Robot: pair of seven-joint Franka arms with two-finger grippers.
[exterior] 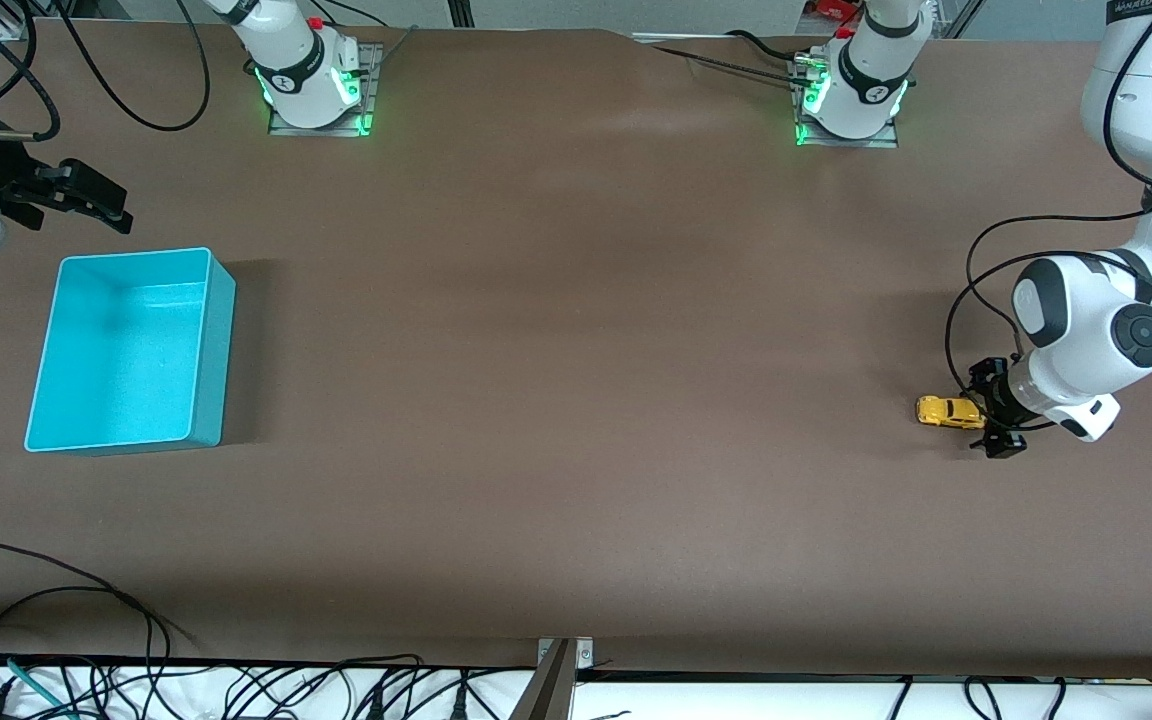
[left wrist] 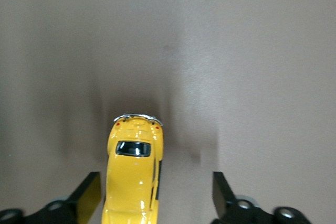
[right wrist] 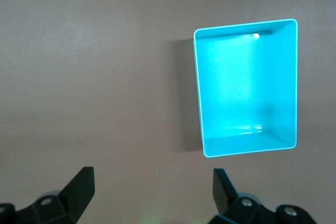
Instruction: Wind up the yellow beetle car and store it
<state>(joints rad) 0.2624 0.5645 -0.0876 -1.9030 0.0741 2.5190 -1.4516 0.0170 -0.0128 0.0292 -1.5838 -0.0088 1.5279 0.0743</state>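
Observation:
The yellow beetle car (exterior: pixel 948 411) stands on its wheels on the brown table at the left arm's end. My left gripper (exterior: pixel 988 412) is low at the car's end, open, with a finger on each side. In the left wrist view the car (left wrist: pixel 134 177) lies between the fingers (left wrist: pixel 89 195), close to one of them and well apart from the other. At the right arm's end my right gripper (exterior: pixel 96 200) hangs open and holds nothing, beside the teal bin (exterior: pixel 221 350). The right wrist view shows this gripper (right wrist: pixel 152 190) over bare table near the bin (right wrist: pixel 198 93), which has nothing in it.
Both arm bases (exterior: pixel 311 80) (exterior: pixel 851 95) stand along the table's edge farthest from the front camera. Black cables (exterior: pixel 56 600) lie at the table's near edge toward the right arm's end. The left arm's own cable (exterior: pixel 956 320) loops over the table just above the car.

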